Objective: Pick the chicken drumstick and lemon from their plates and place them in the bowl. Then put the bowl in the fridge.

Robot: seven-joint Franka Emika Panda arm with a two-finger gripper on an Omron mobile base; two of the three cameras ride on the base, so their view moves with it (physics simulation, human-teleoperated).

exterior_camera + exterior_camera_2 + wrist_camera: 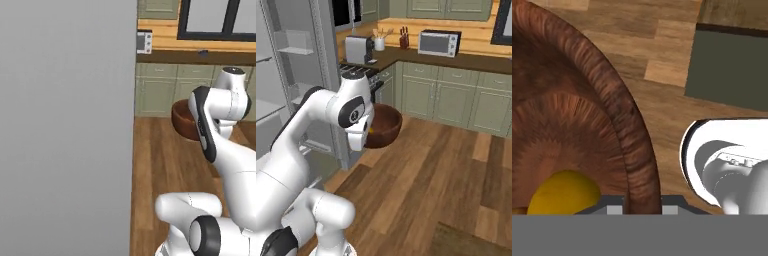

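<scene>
**Bowl carried toward the open fridge**

The kitchen has a wooden plank floor (446,170), green-grey cabinets (456,95) along the far wall and a dark counter with a microwave (439,43), a coffee machine (358,49) and a knife block (404,39). On the left of the right base view the fridge (286,75) stands open, with white shelves inside. In the left base view its plain grey door (65,125) covers the whole left half.

The bowl (383,125) hangs in the air in front of the arm's wrist, above the floor and just to the right of the fridge opening. The gripper (642,207) holds it by the rim: in the hand view the rim runs down between the fingers, so the jaws are clamped on the bowl wall. The lemon (562,192) lies at the bottom of the bowl. An orange-brown edge shows under it, perhaps the chicken drumstick, but I cannot tell for sure.

The step in hand appears to be bringing the bowl into the fridge. To do it well, the arm should keep the bowl level so that the food does not roll out, swing it left between two shelves without touching the door or the shelf edges, and open only when the bowl rests flat on a shelf.

I can read no brand, label or writing anywhere.
</scene>
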